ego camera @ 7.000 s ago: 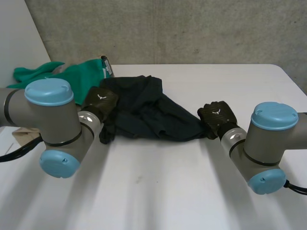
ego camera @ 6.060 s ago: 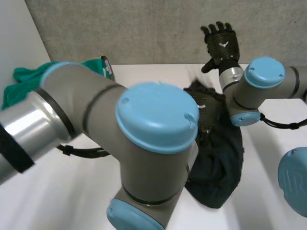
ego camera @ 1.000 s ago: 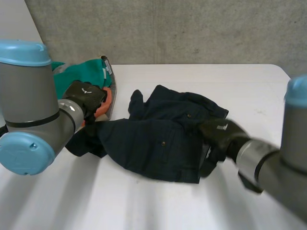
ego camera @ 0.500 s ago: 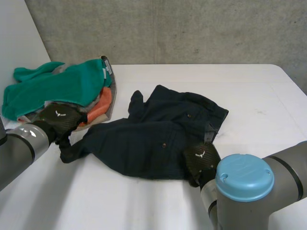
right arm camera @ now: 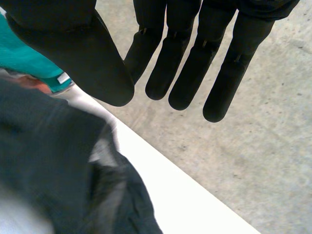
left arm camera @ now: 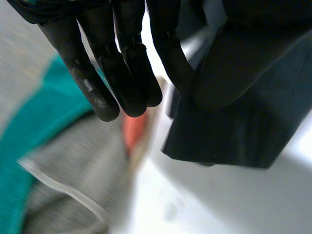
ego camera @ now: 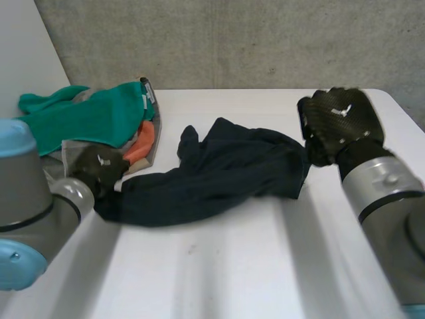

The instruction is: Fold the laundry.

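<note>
You seem to be spreading the navy garment [ego camera: 219, 176]: your left hand [ego camera: 99, 169] pinches one end, your right hand [ego camera: 339, 121] hangs released, so regrasp and pull flat.

dark garment [ego camera: 219, 173]: woven cloth, matt, softly creased
green cloth [ego camera: 80, 116]: soft matt fabric
grey cloth [left arm camera: 63, 161]: ribbed, knit-looking, matt
tabletop [ego camera: 265, 266]: white, smooth, faint sheen
wall [ego camera: 232, 40]: rough, pitted grey concrete
left hand [left arm camera: 122, 73]: smooth black fingers, slightly glossy
right hand [ego camera: 339, 119]: black back with a woven-fibre pattern, dull sheen
arm cap [ego camera: 14, 260]: smooth light-blue plastic
</note>
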`<act>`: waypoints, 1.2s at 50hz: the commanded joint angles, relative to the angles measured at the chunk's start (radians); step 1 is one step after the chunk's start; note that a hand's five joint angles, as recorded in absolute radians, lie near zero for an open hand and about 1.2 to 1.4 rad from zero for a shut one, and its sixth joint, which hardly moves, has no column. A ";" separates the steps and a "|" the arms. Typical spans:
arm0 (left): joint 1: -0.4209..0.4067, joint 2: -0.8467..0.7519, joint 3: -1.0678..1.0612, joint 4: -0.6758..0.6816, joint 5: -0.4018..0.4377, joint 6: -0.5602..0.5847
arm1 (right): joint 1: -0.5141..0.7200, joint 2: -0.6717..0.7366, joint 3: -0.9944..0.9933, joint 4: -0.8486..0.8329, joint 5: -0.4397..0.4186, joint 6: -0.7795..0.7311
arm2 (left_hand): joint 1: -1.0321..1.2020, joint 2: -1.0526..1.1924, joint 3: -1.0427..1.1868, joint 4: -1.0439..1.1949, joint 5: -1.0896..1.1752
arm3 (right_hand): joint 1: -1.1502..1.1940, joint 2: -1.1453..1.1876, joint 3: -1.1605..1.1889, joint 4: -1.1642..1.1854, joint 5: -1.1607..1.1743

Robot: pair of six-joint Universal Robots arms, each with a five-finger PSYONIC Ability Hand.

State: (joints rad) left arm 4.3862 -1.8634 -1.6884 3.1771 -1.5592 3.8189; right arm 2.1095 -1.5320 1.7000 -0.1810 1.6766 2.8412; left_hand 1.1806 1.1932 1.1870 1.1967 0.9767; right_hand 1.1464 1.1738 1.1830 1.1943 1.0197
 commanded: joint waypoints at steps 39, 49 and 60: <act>-0.106 -0.002 0.312 -0.166 -0.090 -0.200 | 0.257 0.430 -0.052 0.150 0.104 0.411 | 0.216 0.203 0.209 0.200 0.245 | -0.714 -0.741 -0.750 -0.762 -0.762; -0.103 -0.004 0.312 -0.164 -0.088 -0.202 | 0.276 0.530 -0.129 0.135 0.157 0.403 | 0.216 0.203 0.209 0.200 0.245 | -0.587 -0.615 -0.624 -0.635 -0.635; -0.097 0.000 0.308 -0.166 -0.088 -0.202 | 0.267 0.523 -0.129 0.038 0.150 0.400 | 0.216 0.203 0.209 0.200 0.245 | -0.089 -0.116 -0.125 -0.137 -0.137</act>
State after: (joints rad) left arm 4.2857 -1.8655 -1.3782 3.0112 -1.6466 3.6171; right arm 2.3810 -0.9987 1.5687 -0.0982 1.8359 3.2439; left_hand 1.1806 1.1934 1.1871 1.1974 0.9767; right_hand 0.7951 0.7962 0.7911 0.7886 0.6087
